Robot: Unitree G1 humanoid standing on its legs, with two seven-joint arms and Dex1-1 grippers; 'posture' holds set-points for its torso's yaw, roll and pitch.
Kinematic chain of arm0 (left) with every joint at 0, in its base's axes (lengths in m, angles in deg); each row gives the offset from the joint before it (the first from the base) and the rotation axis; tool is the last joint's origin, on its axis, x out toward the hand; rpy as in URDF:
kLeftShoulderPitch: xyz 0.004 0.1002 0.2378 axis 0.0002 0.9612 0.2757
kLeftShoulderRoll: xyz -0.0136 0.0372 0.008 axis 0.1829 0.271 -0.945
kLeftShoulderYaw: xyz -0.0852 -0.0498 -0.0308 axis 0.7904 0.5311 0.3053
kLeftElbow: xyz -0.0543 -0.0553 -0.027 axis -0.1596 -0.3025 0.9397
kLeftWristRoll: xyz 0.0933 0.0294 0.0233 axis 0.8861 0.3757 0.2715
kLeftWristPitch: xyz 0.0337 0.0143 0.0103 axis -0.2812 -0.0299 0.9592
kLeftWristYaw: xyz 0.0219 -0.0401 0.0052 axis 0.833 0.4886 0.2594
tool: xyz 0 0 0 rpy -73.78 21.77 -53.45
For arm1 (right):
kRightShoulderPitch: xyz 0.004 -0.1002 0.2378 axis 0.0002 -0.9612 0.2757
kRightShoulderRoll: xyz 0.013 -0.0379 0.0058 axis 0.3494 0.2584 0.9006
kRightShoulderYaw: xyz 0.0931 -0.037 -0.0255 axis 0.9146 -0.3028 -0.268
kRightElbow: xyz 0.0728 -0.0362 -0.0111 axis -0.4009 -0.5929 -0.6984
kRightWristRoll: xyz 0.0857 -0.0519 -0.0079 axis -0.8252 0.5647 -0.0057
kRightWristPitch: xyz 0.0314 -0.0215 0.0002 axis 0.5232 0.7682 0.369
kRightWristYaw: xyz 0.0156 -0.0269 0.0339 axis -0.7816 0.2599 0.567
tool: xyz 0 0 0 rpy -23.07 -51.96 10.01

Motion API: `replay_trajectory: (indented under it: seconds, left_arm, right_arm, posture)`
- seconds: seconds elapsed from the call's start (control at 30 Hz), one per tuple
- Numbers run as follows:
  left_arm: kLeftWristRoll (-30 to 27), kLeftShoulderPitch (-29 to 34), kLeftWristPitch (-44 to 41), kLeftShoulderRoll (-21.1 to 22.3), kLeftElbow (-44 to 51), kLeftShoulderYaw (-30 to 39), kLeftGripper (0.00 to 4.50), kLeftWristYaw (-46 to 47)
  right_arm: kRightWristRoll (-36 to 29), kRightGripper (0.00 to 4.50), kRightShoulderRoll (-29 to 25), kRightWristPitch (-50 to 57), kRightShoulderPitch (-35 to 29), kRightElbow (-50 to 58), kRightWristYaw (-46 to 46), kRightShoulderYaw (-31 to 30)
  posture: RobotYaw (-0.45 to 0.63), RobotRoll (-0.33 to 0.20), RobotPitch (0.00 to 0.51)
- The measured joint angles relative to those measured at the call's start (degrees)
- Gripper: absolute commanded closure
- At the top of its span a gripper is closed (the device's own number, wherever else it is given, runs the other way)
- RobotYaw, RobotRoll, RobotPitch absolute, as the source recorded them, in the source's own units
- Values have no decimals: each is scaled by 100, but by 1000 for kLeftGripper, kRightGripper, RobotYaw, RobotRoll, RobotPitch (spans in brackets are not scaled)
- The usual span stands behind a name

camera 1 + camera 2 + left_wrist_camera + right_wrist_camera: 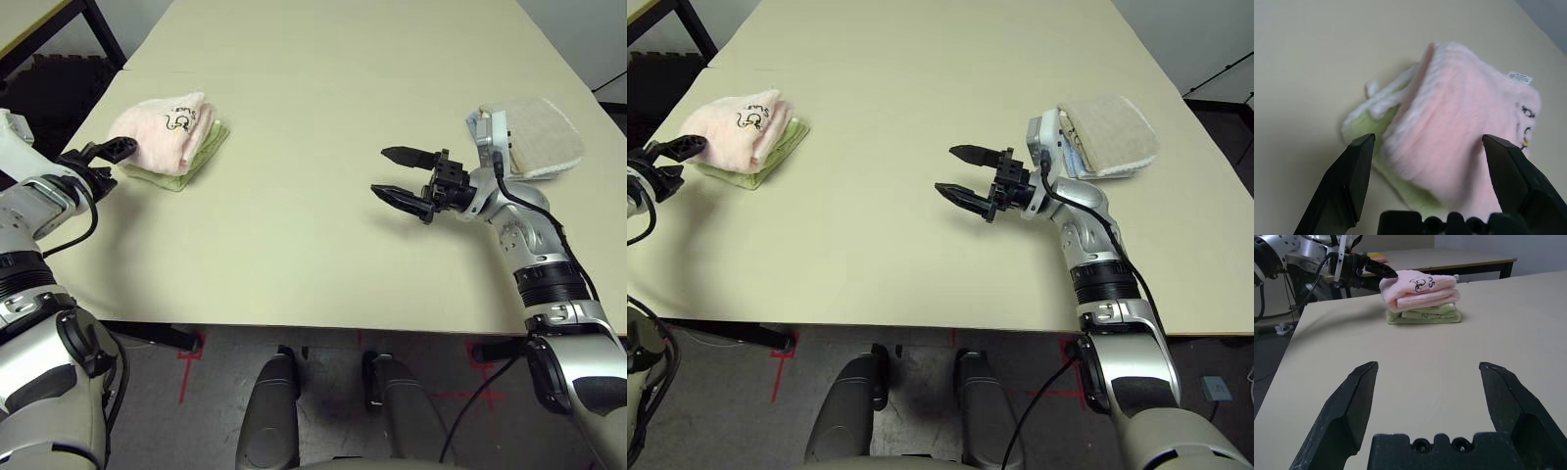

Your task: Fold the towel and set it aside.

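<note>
So the right tool is hovering low over the bare middle of the table, its two tapered black fingers spread wide and gripping nothing, pointing across toward the robot's left side. Over on the left, the left tool is sitting just beside the stack, fingers splayed wide too, nothing pinched between them; in the left wrist view the fluffy pink pile is showing between the open fingers but not touching them as far as I can see. The towel is lying folded into a plump, rounded bundle, soft pink terry with a little dark drawing on top, resting on a flat light green folded towel. Farther right, a beige nubby folded towel is lying by the table's right edge.
</note>
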Motion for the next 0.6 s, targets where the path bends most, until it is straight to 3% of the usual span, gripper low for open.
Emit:
replay_trajectory:
  seconds: [0.2,0.37,0.5,0.6]
  left_arm:
    - [110,200,-284,388,515,-493,54,-406]
    - [507,906,-293,1210,1413,-1203,54,-1002]
    - [1046,1306,291,1672,1765,-1693,54,-1380]
    - [1323,1288,696,1738,1929,-1883,54,-1524]
  right_arm:
    - [-2,0,13,4,2,50,-28,-2]
    - [-13,0,50,6,3,100,-48,-8]
    - [-22,0,90,9,1,111,-59,-8]
    - [-22,0,103,9,2,110,-59,-8]
  posture:
    - [86,0,180]
    - [97,0,181]
    - [101,0,182]
    - [102,0,182]
